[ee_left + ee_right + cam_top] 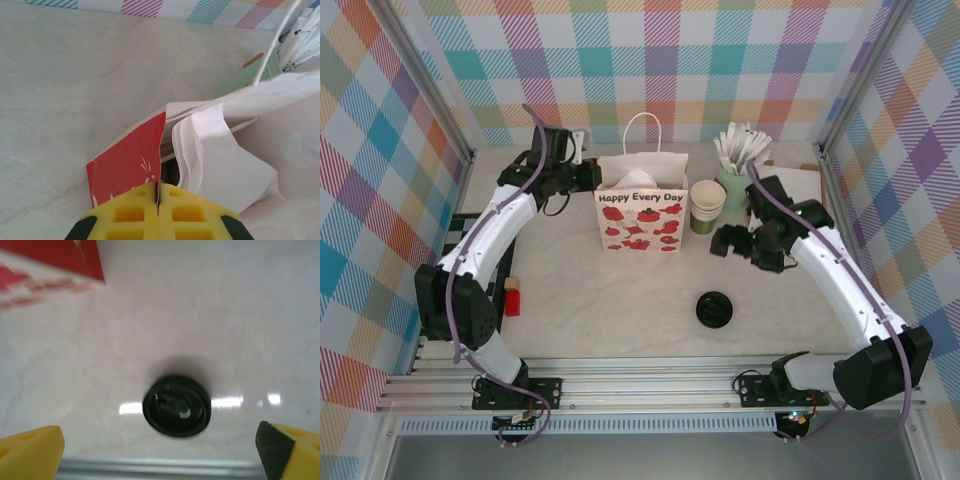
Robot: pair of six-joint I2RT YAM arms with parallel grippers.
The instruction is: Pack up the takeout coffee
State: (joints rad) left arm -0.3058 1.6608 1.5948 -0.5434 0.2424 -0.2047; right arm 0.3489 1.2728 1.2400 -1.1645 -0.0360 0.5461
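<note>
The white paper bag (640, 222), printed with red shapes and "Happy Every Day", stands open at the table's middle. My left gripper (588, 175) is at its left rim and is shut on the bag's red side edge (131, 165), with the yellow fingers (127, 215) pressed together. White paper (220, 160) fills the bag's mouth. Beside it is a dark green sliver (172, 172) that I cannot identify. The takeout coffee is hidden. My right gripper (725, 242) hangs open right of the bag, empty (160, 442), over a loose black lid (176, 406).
A stack of lidless cream-rimmed green cups (707, 205) stands just right of the bag. Behind it is a green holder of white packets (740, 150). The loose black lid (713, 309) lies near the front. A red block (512, 298) sits at the front left.
</note>
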